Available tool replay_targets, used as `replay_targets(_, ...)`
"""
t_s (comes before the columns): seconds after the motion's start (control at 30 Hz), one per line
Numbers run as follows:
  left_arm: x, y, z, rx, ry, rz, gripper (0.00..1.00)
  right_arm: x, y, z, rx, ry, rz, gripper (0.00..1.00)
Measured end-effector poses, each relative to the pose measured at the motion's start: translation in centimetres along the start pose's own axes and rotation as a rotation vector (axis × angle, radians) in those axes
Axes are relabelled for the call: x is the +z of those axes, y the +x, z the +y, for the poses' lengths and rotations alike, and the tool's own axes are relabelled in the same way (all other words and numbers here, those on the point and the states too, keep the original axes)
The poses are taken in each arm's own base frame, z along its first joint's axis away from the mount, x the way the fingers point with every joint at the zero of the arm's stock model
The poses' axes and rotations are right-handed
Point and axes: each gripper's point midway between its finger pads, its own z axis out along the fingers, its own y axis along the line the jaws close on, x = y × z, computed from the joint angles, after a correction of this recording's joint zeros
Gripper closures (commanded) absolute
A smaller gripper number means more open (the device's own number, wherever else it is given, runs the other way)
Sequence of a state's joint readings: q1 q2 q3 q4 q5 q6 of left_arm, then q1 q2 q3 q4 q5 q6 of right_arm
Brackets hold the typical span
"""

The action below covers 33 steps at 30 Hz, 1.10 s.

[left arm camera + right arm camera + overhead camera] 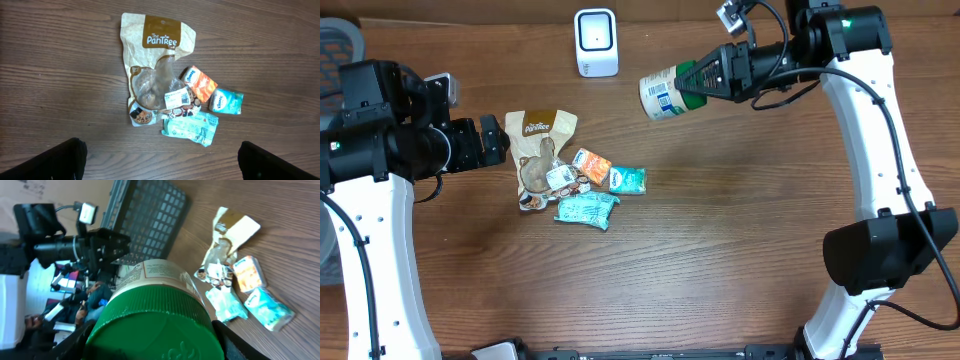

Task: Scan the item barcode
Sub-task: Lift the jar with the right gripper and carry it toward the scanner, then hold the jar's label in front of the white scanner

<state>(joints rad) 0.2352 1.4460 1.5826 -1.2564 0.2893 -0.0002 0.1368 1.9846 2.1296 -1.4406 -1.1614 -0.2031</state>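
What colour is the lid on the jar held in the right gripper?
The jar has a green lid, clearest in the right wrist view.

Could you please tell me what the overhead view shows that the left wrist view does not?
Only overhead: the white scanner and the right gripper holding the green-capped bottle. Both: the Pantree pouch with its barcode label, orange packet and teal packets on the wooden table.

Mesh basket (pixel 150 215) (grey), wood tbl (pixel 740 250).
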Motion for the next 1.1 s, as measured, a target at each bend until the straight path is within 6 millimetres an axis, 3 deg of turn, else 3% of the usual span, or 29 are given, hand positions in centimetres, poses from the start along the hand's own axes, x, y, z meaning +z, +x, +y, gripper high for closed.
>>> replay_targets(0.2,0.0,0.0,0.0,0.000,0.000,0.000,0.00,0.3,0.0,0.3,-0.048,-0.010,0.002,0.59)
replay_targets(0.37,0.0,0.0,0.0,0.000,0.000,0.000,0.00,0.7,-0.5,-1.2,-0.106,0.087,0.005,0.59)
replay_targets(0.67,0.0,0.0,0.0,0.000,0.000,0.000,0.00,4.7,-2.5,-4.5,-0.286,0.444,0.020,0.61)
replay_targets(0.77,0.0,0.0,0.0,0.000,0.000,0.000,0.01,6.3,-4.1,-4.8,-0.385,0.581,-0.014,0.62)
replay_targets(0.97,0.0,0.0,0.0,0.000,0.000,0.000,0.00,9.1,-9.2,-5.3,-0.611,0.784,-0.155,0.64)
replay_targets(1.1,0.0,0.0,0.0,0.000,0.000,0.000,0.00,10.4,-12.3,-7.2,-0.774,0.860,-0.206,0.64)
